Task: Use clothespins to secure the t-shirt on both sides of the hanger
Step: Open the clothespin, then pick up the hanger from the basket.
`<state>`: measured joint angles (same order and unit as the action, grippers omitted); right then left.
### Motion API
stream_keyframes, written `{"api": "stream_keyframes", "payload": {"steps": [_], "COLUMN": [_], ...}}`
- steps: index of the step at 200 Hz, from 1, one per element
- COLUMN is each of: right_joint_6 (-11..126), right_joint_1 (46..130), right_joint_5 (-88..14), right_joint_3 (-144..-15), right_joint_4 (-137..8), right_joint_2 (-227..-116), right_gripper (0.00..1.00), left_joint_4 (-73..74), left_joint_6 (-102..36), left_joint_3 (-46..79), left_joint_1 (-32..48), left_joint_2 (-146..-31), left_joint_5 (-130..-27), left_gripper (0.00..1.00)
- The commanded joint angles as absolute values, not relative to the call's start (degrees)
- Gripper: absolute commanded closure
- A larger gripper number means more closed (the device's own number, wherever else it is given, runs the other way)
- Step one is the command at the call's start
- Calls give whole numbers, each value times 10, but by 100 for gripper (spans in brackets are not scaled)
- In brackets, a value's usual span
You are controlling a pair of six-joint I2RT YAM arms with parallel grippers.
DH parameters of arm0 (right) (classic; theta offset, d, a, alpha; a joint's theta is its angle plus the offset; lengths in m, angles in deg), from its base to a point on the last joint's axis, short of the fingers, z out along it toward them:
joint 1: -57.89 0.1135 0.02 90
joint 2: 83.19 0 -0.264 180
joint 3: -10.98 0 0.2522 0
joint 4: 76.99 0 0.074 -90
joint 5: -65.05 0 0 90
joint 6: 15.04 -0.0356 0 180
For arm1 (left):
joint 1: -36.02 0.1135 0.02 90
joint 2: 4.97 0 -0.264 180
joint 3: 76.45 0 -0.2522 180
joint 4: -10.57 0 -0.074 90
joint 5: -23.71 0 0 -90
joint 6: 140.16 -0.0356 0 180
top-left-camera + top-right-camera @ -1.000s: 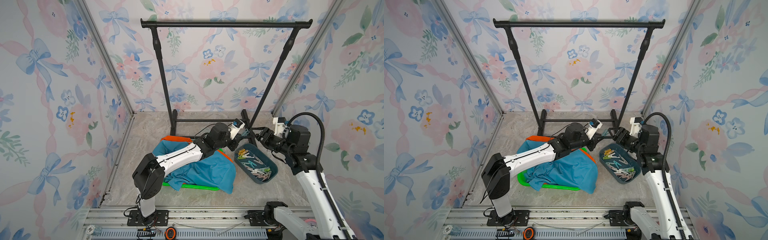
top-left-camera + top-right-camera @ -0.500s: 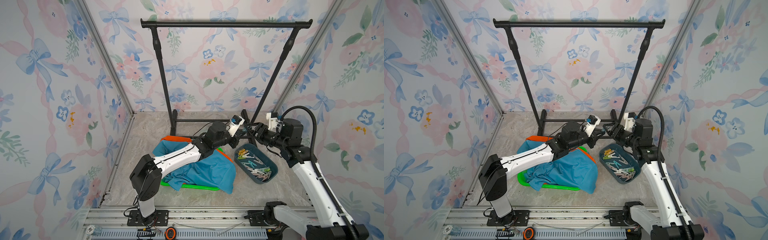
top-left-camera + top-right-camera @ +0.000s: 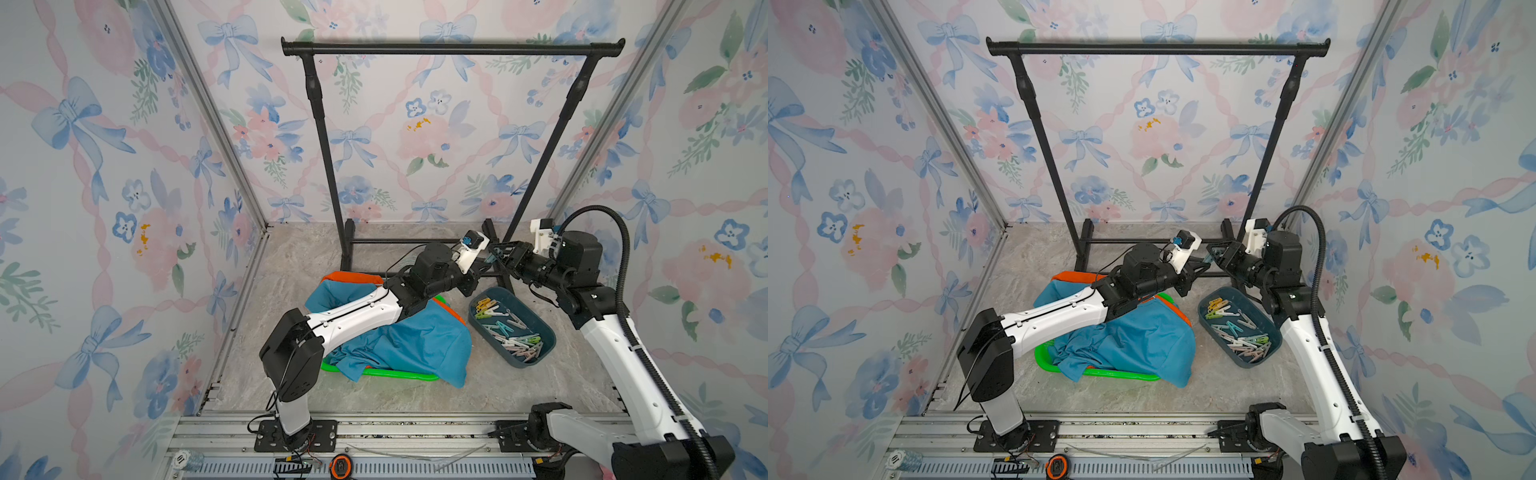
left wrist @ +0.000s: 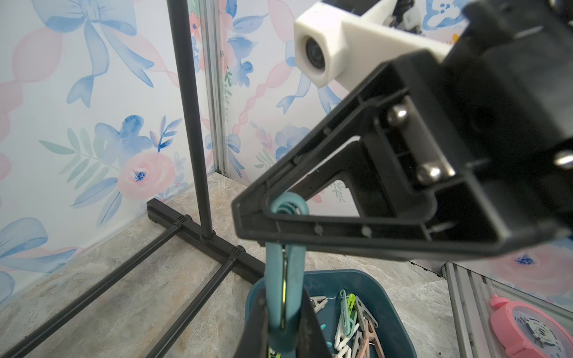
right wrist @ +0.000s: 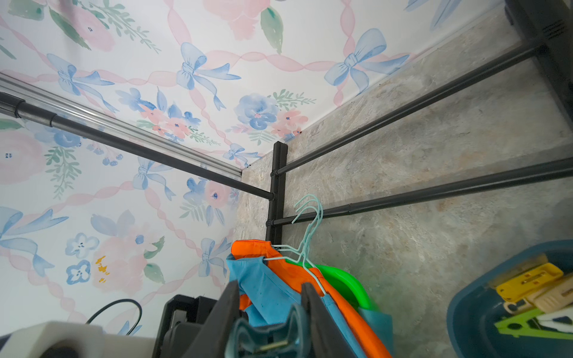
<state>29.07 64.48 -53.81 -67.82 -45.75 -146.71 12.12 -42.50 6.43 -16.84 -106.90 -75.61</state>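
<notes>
- The teal clothespin is held clamped at one end by the left gripper, above the far end of the blue bin, near the tabletop's right edge.
- Its opposite end is between the closing jaws of the right gripper.
- A twist or a drop into the bin is risked if the left hold slips, since only one of the peg's tips is gripped.
- The peg is seen as slim teal plastic with a brass-coloured spring.
- The blue t-shirt is bunched over a green tray at mid-tabletop, so the hanger shoulders are buried and a mis-clip is likely.
</notes>
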Motion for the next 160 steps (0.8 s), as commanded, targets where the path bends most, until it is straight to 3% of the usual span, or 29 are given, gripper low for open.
{"api": "stream_keyframes", "payload": {"steps": [1, 28, 60, 76, 115, 160], "right_joint_6": [290, 288, 292, 294, 307, 319], "right_joint_1": [653, 653, 652, 651, 647, 652], "right_joint_5": [-533, -527, -519, -518, -512, -504], "right_joint_3": [-692, -689, -689, -685, -663, -635], "right_joint_4": [-472, -474, -469, -469, -468, -478], "right_joint_2": [-1470, -1471, -1469, -1469, -1467, -1467], "right_gripper": [71, 74, 75, 74, 74, 74], "left_joint_4": [137, 136, 133, 133, 112, -43], "left_joint_6": [-432, -430, -423, -415, -387, -360], "left_joint_3": [68, 68, 84, 116, 226, 218], "left_joint_1": [-170, -170, -170, -169, -147, -65], "left_joint_2": [-1073, -1075, -1065, -1037, -918, -886], "left_joint_5": [-751, -743, -734, -717, -708, -685], "left_gripper": [100, 95, 61, 54, 52, 68]}}
